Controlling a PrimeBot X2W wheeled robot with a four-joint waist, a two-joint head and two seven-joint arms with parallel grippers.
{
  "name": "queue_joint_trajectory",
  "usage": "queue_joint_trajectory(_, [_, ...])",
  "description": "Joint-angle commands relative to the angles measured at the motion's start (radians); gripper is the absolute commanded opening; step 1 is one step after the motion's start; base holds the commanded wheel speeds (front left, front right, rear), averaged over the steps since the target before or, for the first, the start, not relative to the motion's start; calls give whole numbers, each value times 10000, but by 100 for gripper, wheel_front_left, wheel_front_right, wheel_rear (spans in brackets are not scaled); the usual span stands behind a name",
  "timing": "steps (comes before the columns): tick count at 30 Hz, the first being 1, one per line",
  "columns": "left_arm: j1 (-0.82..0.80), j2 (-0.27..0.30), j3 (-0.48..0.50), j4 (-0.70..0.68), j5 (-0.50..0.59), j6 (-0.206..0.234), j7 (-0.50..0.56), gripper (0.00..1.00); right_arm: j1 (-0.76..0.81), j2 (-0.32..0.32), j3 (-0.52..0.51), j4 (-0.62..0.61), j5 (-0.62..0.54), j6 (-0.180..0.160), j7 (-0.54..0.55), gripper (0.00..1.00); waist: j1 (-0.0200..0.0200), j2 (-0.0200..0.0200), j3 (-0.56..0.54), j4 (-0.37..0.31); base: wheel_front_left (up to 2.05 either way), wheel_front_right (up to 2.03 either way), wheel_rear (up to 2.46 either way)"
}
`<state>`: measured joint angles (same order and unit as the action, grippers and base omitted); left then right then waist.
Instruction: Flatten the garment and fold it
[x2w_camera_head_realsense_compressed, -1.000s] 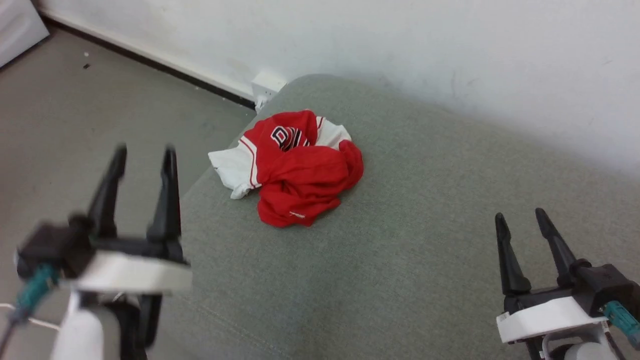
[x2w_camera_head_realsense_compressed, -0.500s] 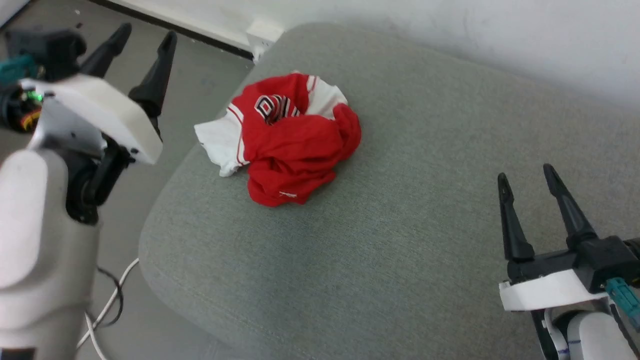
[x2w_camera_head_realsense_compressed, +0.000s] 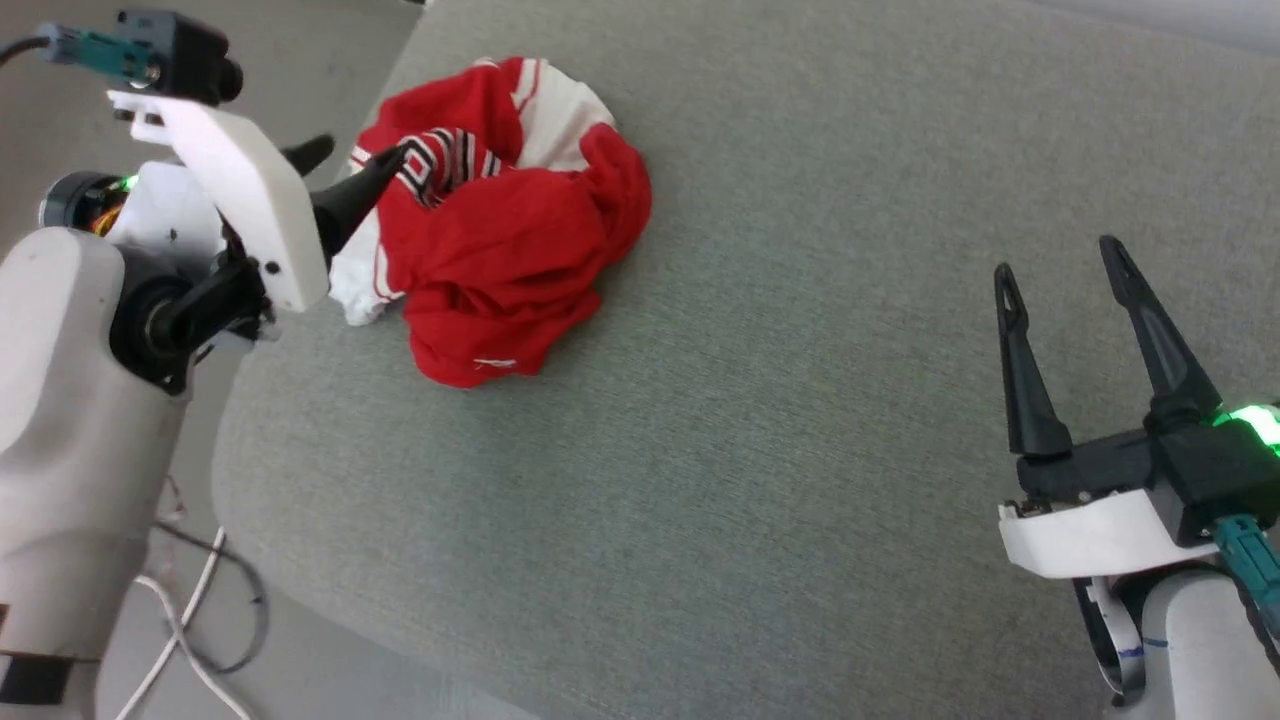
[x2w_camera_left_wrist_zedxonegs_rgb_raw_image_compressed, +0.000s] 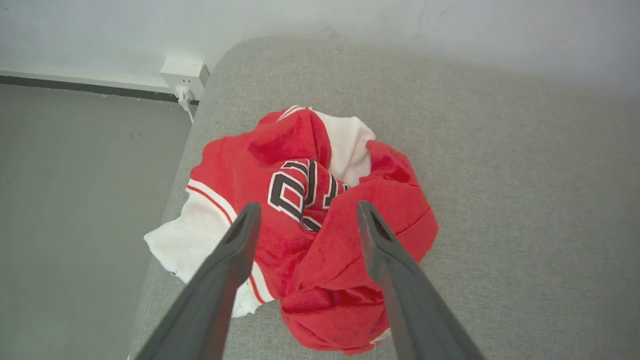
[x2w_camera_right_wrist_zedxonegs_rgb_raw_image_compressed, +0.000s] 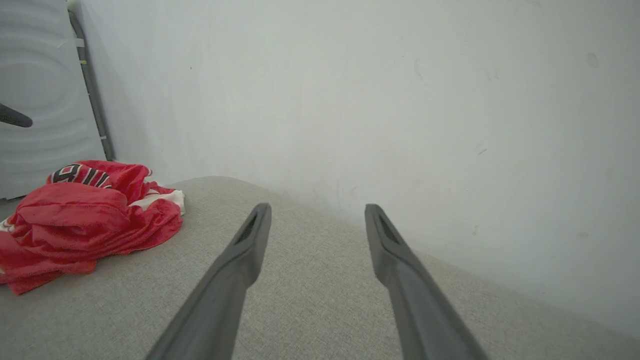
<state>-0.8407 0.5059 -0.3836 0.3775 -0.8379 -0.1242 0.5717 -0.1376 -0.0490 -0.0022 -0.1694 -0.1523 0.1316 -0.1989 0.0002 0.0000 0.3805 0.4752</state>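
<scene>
left jaws: spread wide, nothing between them
left gripper (x2w_camera_left_wrist_zedxonegs_rgb_raw_image_compressed: 308, 207): over the crumpled heap; in the left wrist view its two fingers frame the black lettering; cannot tell if the tips touch the cloth
left gripper, head view (x2w_camera_head_realsense_compressed: 357, 155): at the heap's left edge, one dark tip overlapping the lettered fold, the other just off the cloth
right jaws: spread wide, empty
right gripper (x2w_camera_head_realsense_compressed: 1058, 260): low right of the head view, fingers pointing up, over bare cushion, well apart from the heap
right gripper, own view (x2w_camera_right_wrist_zedxonegs_rgb_raw_image_compressed: 318, 208): aimed along the cushion towards the wall
garment (x2w_camera_head_realsense_compressed: 500, 240): bunched up, not flattened, lying on the cushion near its left edge; red body on top, white sleeve with red-white striped trim sticking out on the left, a second white patch at the far side
lettering (x2w_camera_left_wrist_zedxonegs_rgb_raw_image_compressed: 295, 192): black with white outline, creased, partly tucked in a fold
garment, right wrist view (x2w_camera_right_wrist_zedxonegs_rgb_raw_image_compressed: 85, 220): a low red pile at the far left
cushion (x2w_camera_head_realsense_compressed: 800, 450): grey-green woven fabric, rounded corner
wall (x2w_camera_right_wrist_zedxonegs_rgb_raw_image_compressed: 400, 100): white, scuffed, right behind the cushion
floor (x2w_camera_left_wrist_zedxonegs_rgb_raw_image_compressed: 75, 200): grey, left of the cushion
socket (x2w_camera_left_wrist_zedxonegs_rgb_raw_image_compressed: 186, 75): white, on the wall by the cushion's far corner
cables (x2w_camera_head_realsense_compressed: 190, 600): white and black, on the floor beneath the left arm
green light (x2w_camera_head_realsense_compressed: 1245, 418): lit on the right wrist
</scene>
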Motion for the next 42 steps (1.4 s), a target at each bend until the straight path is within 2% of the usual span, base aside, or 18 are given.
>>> queue_joint_trajectory(1, [-220,188,-99,305,-38,-64,165,100,-193,-12,47,-157,-100,-9,75,100,-2,0,598,-572,0,0,0])
queue_joint_trajectory(4, [-332,305,-225,1081,-81,-62,595,100,-273,-14,121,-405,-248,-9,234,100,-2,0,865,-817,0,0,0])
queue_joint_trajectory(9, [-384,51,-164,2175,-634,5,1274,100,-317,-84,148,-782,-365,-9,460,100,-2,0,1242,-1149,0,0,0])
queue_joint_trajectory(15, [-420,-182,-58,2951,-918,21,1282,100,-291,-135,157,-1063,-381,-9,597,100,-2,0,1463,-1307,0,0,0])
queue_joint_trajectory(16, [-432,-190,-101,3072,-881,16,1243,68,-286,-145,157,-1102,-381,-9,619,100,-2,0,1486,-1321,0,0,0])
queue_joint_trajectory(17, [-451,-190,-139,3163,-842,7,1156,2,-285,-152,157,-1136,-381,-9,640,100,-2,0,1500,-1334,0,0,0])
queue_joint_trajectory(22, [-521,-211,-259,3562,-855,-33,816,0,-331,-160,170,-1176,-357,-9,669,100,-2,0,1433,-1366,0,0,0])
queue_joint_trajectory(30, [-648,207,-392,3761,-979,-60,506,0,-353,-97,203,-757,-127,-9,338,100,-2,0,837,-1419,0,0,0])
queue_joint_trajectory(36, [-953,776,-315,3409,-1036,-63,368,0,-312,-37,103,-269,182,-9,-97,100,-2,0,123,-1482,0,0,0])
queue_joint_trajectory(42, [-1538,1034,41,2427,-1200,-63,76,0,-196,-17,-119,181,804,-9,-447,100,-2,0,-609,-1564,0,0,0])
